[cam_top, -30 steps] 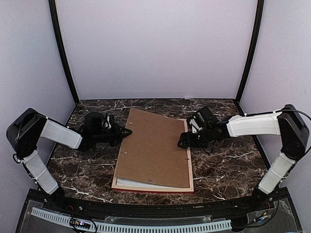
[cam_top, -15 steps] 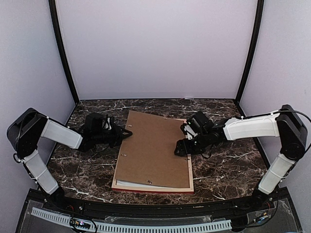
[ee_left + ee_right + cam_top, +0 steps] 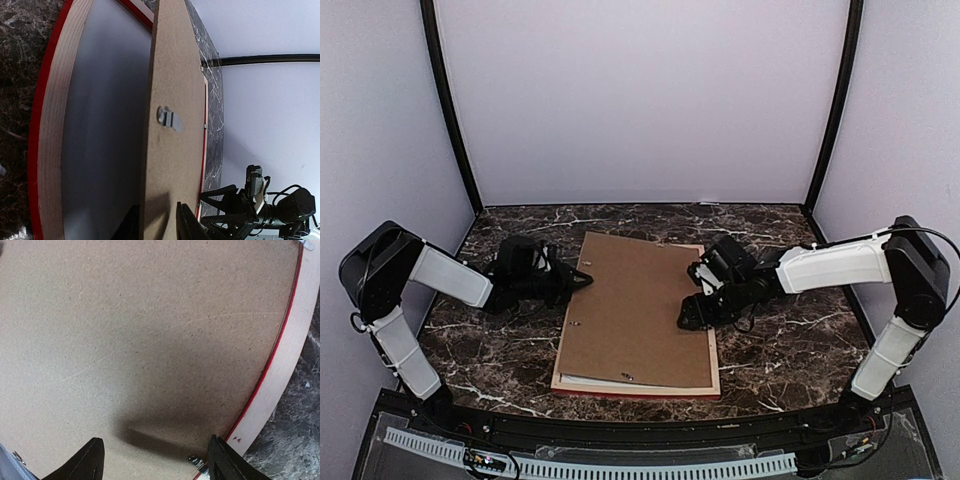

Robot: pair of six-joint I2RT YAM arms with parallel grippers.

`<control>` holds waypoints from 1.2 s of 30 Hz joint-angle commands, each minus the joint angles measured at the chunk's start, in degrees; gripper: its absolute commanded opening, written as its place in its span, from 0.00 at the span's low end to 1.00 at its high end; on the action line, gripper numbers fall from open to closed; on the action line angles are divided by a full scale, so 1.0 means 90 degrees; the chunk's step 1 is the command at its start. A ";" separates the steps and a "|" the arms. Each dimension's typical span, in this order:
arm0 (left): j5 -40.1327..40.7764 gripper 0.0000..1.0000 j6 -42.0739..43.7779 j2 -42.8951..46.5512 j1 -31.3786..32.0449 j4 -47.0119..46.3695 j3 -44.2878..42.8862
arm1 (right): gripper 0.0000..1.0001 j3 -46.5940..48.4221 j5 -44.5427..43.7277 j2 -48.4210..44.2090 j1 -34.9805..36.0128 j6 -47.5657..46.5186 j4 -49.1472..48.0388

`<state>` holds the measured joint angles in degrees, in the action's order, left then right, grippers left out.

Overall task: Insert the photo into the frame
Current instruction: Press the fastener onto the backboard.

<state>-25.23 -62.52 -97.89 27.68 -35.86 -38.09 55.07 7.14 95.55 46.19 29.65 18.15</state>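
Marble table (image 3: 790, 350), brown board (image 3: 635, 310) lying on frame (image 3: 714, 365)

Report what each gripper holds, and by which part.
The left gripper straddles the backing board at its left edge near the far corner; whether it clamps cannot be told. The right gripper, open over the board, holds nothing.

I work on a table top (image 3: 490, 350) of dark brown-black marble pattern, crossed by thin white veins. Pale lilac walls close me in on three sides: a back wall (image 3: 640, 100) straight ahead, a left wall (image 3: 370, 120) and a right wall (image 3: 910, 110). A black post (image 3: 450, 110) runs up the left back corner and a second post (image 3: 834, 100) up the right. Along the near edge lies a white slotted strip (image 3: 620, 467). The light is soft and even, and shadows are faint.
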 commanded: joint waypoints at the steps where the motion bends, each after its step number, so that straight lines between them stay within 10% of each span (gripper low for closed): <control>1: -0.0042 0.25 0.0091 0.0027 0.0107 0.0002 -0.0036 | 0.71 -0.0189 0.0141 0.0029 0.0137 0.0106 0.0132; 36: 0.0447 0.23 0.0279 0.0190 0.0161 0.0387 -0.0016 | 0.70 -0.0443 0.0047 -0.0518 0.0344 0.1408 0.0318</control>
<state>-22.09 -60.62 -97.93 28.82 -33.06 -38.09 52.42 7.57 92.90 48.77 40.36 19.55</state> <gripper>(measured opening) 0.226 0.704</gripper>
